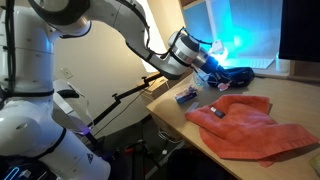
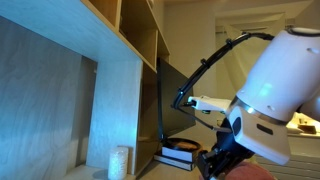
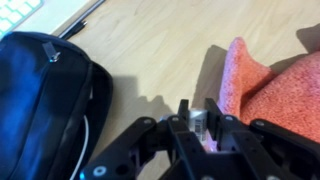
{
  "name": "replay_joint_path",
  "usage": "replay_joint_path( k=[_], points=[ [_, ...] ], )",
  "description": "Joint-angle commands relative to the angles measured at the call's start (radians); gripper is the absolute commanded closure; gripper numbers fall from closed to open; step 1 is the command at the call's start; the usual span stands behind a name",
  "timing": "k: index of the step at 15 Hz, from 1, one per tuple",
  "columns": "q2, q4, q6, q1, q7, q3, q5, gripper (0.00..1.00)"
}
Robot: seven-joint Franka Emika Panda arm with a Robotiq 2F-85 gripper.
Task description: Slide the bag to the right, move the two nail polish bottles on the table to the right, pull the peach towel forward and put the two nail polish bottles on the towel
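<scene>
Wrist view: the bottom edge cuts off your gripper [image 3: 198, 108], and its fingers [image 3: 185, 112] cover most of the nail polish bottle [image 3: 198, 124] pinched between them, so you get only a pale blurred sliver. The dark pouch [image 3: 45, 100] runs off the left edge, and the peach towel [image 3: 275, 85] runs off the right. In the upper left, just a corner of a keyboard [image 3: 18, 10] shows. In an exterior view, the robot's white body [image 2: 275, 90] fills the right side and hides the table from you. In an exterior view, blue glare [image 1: 228, 45] washes over the gripper, so the jaws are unreadable. The dark speck [image 1: 215, 111] on the towel and the blue item [image 1: 185, 97] are too small to identify.
</scene>
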Motion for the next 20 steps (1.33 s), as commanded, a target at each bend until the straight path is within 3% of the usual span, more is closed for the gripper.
replay_joint_path(
  k=[1, 7, 8, 11, 12, 13, 15, 19, 20],
  points=[
    [-0.098, -0.130, -0.026, 0.083, 0.182, -0.095, -0.084, 0.95],
    [-0.132, -0.242, -0.151, 0.125, 0.339, -0.155, -0.054, 0.95],
    [-0.165, -0.240, -0.248, -0.018, 0.415, -0.004, -0.148, 0.95],
    [-0.178, -0.249, -0.413, -0.129, 0.479, 0.134, -0.143, 0.94],
    [-0.177, -0.242, -0.447, -0.167, 0.490, 0.178, -0.134, 0.53],
    [-0.179, -0.243, -0.460, -0.201, 0.487, 0.216, -0.136, 0.53],
    [-0.177, -0.235, -0.483, -0.246, 0.500, 0.269, -0.142, 0.39],
    [-0.187, -0.232, -0.351, -0.284, 0.525, 0.324, -0.359, 0.08],
    [-0.151, -0.211, -0.404, -0.306, 0.503, 0.338, -0.296, 0.02]
  ],
)
